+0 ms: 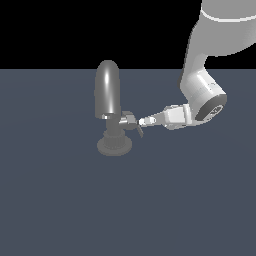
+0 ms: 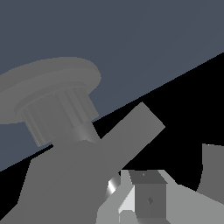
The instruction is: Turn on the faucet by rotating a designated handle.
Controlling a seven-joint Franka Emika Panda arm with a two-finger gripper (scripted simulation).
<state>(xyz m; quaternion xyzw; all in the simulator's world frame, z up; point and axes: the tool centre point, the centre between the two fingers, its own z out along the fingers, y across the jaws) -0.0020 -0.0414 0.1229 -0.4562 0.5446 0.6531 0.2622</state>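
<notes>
- Grey shiny metal faucet, tall bullet-shaped spout on a short neck and round ringed base, stands upright on the dark blue-grey surface, left of centre in the exterior view.
- Small grey stub handle with a thin dark grey, down-slanting end sticks out sideways from the neck toward the exterior view's right, roughly level with the surface, well below the spout's top.
- White-grey robot arm comes down from the upper right; its pale pointed gripper lies nearly horizontal, aimed left at the handle.
- Key relation: the handle lies just left of the gripper tip, at about the same height, the two end to end on one line. Touching or a hair apart, I cannot tell.
- Wrist view: ringed base and a flat grey bar, apparently the handle, loom close ahead of the gripper.
- Gripper state: fingers look drawn together into one point, grasping nothing, though I cannot tell for certain.
- Judgement: the coming move would be a sideways push across the handle's long axis, swinging it about the neck.
</notes>
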